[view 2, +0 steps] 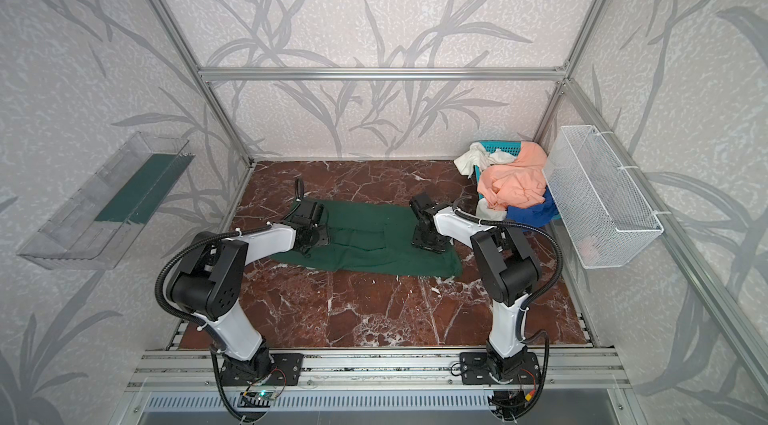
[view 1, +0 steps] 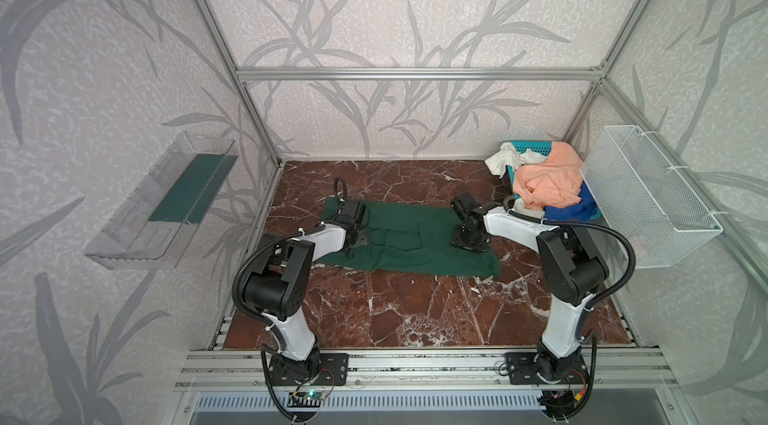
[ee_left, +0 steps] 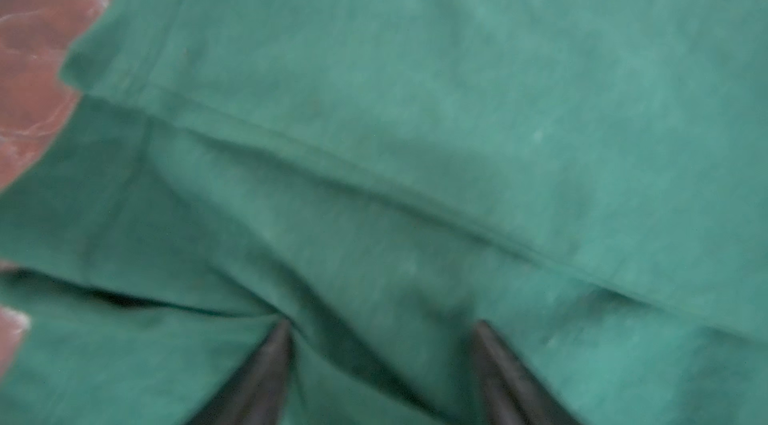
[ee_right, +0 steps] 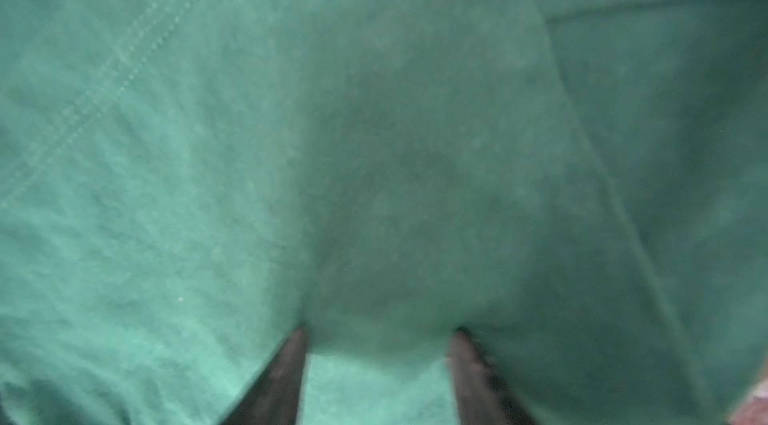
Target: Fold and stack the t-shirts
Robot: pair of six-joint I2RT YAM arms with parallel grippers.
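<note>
A large dark forest-green t-shirt [view 1: 415, 250] [view 2: 374, 252] lies spread flat on the marble table [view 1: 415, 310], its sides folded in toward the middle. My left gripper [view 1: 355, 242] [ee_left: 380, 325] points down onto its left part. The fingertips [ee_left: 282, 331] press into the cloth, jaws apart, and a ridge of cloth bunches between them. My right gripper [view 1: 469, 242] [ee_right: 380, 331] presses down on the shirt's right part, jaws likewise apart with green cloth bulging between them. Peach-orange [view 1: 548, 182], royal blue [view 1: 569, 211] and white [view 1: 505, 159] t-shirts lie crumpled in a heap at the back right.
The heap sits in a teal slotted basket [view 1: 532, 148]. A white wire-mesh basket [view 1: 648, 194] hangs on the right frame. A clear plastic bin [view 1: 124, 236] holding something green is fixed to the left wall. Aluminium rails border the table.
</note>
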